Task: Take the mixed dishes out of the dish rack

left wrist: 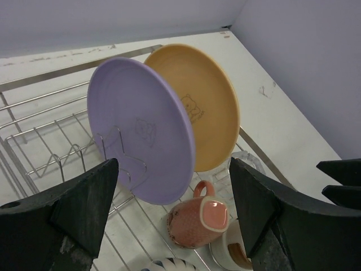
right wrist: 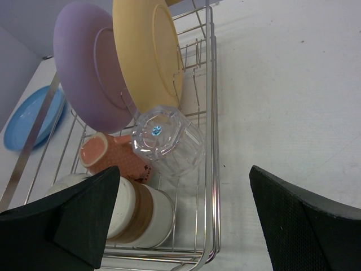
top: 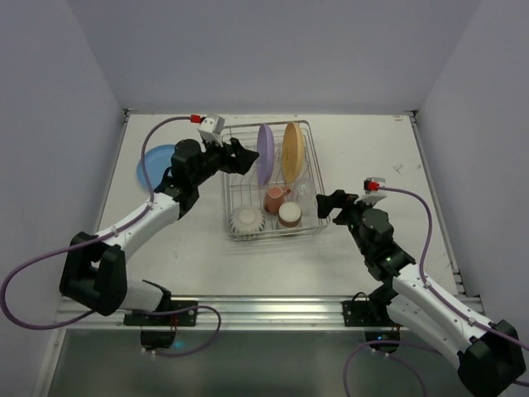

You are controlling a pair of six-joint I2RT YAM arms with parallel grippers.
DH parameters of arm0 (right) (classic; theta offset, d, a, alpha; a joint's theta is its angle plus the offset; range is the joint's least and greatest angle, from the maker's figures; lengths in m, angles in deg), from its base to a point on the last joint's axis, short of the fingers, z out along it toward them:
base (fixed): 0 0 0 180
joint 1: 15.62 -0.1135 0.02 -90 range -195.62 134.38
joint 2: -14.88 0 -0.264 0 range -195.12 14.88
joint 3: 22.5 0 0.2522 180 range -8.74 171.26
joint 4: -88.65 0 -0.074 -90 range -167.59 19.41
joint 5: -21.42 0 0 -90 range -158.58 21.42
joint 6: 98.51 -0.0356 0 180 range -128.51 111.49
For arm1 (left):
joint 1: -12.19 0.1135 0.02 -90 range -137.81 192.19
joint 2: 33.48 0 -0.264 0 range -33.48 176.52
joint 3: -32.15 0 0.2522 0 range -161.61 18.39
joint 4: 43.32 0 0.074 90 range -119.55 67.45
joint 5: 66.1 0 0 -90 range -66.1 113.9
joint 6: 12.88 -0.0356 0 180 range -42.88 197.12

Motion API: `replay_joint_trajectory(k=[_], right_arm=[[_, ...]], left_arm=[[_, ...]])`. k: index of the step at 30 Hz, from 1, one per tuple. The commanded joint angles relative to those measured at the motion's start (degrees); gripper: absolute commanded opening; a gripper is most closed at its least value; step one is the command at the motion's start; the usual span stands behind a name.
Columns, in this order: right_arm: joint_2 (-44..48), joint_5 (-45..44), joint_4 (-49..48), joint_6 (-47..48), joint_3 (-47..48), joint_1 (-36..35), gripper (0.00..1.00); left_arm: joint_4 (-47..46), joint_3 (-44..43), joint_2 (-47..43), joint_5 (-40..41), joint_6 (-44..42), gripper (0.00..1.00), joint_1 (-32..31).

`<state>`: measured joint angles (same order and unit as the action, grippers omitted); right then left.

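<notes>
Left gripper (top: 248,157) at the left rim of the dish rack (top: 240,186), fingers spread wide, facing the purple plate (top: 264,154) that stands upright in the rack's prongs. Yellow-orange plate (top: 292,151) one slot nearer the rack's right side. Right gripper (top: 325,207) at the rack's right rim, likewise spread, holding nothing. In the rack's near half: pink mug (top: 275,198), clear glass (right wrist: 167,141), brown-and-cream cup (top: 289,214), white bowl (top: 247,218), apparently upside down. Blue plate (top: 153,165) flat on the white table (top: 372,149), left of the rack. Pale walls on three sides.

Purple plate (left wrist: 144,127), yellow-orange plate (left wrist: 203,101)
</notes>
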<state>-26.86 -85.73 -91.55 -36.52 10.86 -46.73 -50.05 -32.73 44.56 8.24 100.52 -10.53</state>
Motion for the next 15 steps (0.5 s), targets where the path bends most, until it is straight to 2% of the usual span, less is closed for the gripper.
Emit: replay_joint_trajectory(k=[1, 4, 8, 15], right_arm=[[-0.10, -0.08, -1.43, 0.24, 1.32, -0.09, 0.99], [-0.19, -0.17, -1.43, 0.15, 1.32, -0.17, 0.99], [-0.10, -0.34, -1.34, 0.15, 1.32, -0.09, 0.99], [-0.01, -0.43, -1.25, 0.06, 1.32, -0.09, 0.99]], left_arm=[[-2.62, -3.82, 2.81, 1.86, -0.11, 0.84, -1.71], [-2.36, -5.48, 5.53, 2.39, -0.19, 0.83, -3.03], [-2.01, -8.38, 8.79, 1.25, -0.46, 0.71, -4.35], [-2.36, -10.67, 12.74, 0.89, -0.28, 0.71, -5.58]])
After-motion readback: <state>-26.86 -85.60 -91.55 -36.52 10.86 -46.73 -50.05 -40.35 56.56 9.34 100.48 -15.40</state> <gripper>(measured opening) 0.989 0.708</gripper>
